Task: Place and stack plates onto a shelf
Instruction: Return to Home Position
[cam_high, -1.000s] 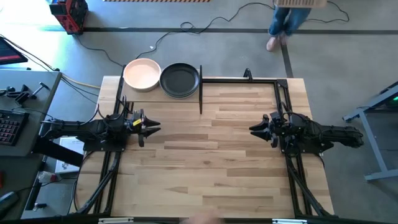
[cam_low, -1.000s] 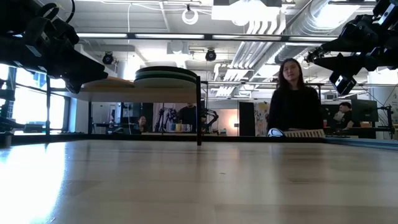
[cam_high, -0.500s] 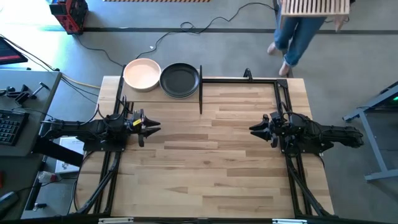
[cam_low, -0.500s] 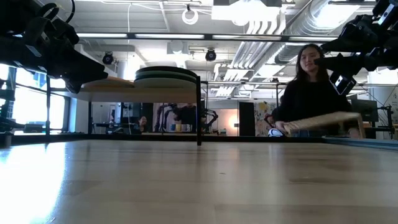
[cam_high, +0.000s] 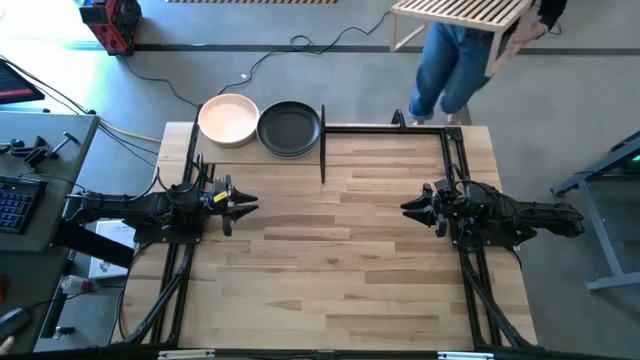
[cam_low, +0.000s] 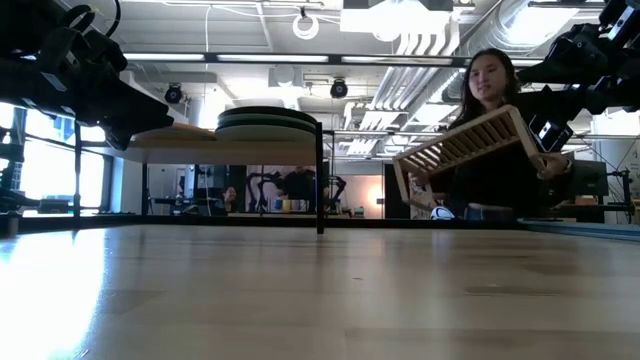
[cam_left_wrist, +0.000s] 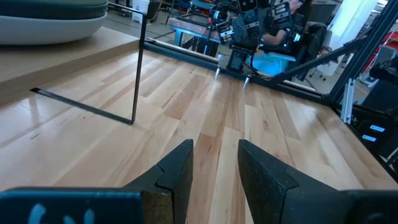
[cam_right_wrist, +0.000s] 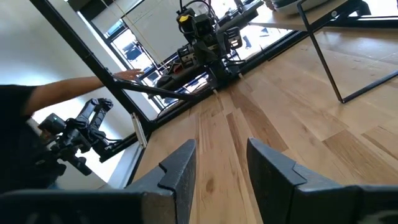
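Looks like the return-home step, stacking seemingly done: left gripper and right gripper parted and empty at opposite sides of the table, plates piled under a peach-pink plate and a black plate on the shelf at the far-left corner; needs only settling there.

Left gripper, right gripper: jaws apart.

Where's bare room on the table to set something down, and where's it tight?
The tabletop is bare between the left end effector and the right end effector, through to the near edge. The far right corner beside the shelf is bare too. Crowded: the shelf, filled by a peach-topped stack and a black-topped stack.
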